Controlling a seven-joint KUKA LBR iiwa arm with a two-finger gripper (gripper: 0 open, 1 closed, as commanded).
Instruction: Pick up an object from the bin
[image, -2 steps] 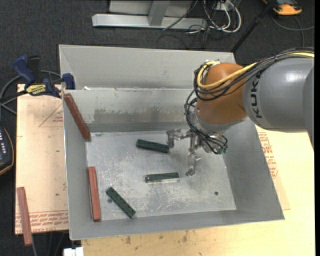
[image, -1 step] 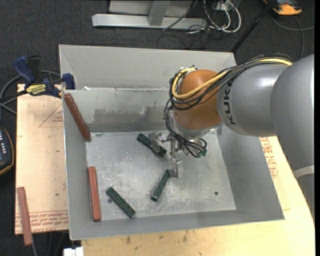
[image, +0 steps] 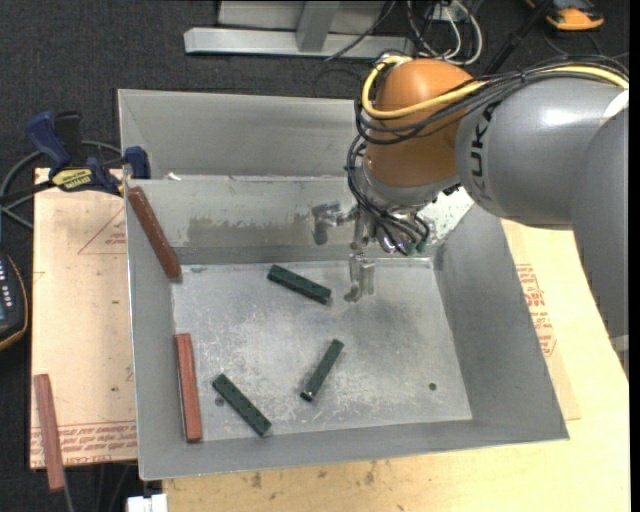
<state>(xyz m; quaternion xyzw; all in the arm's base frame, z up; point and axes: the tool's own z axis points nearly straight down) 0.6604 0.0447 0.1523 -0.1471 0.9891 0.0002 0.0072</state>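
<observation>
Black capital lettering is running along the side of the grey arm, which is reaching over the far right corner of the bin. Turned sideways, it is spelling the maker's name, KUKA, though the letters are showing only in part where the arm's casing is curving away.

A dark, speckled floor lies around the grey metal bin. Beyond the bin's far wall a pale metal base rests flat on it. Beyond the bin's far right corner, a tangle of cables trails over it.
</observation>
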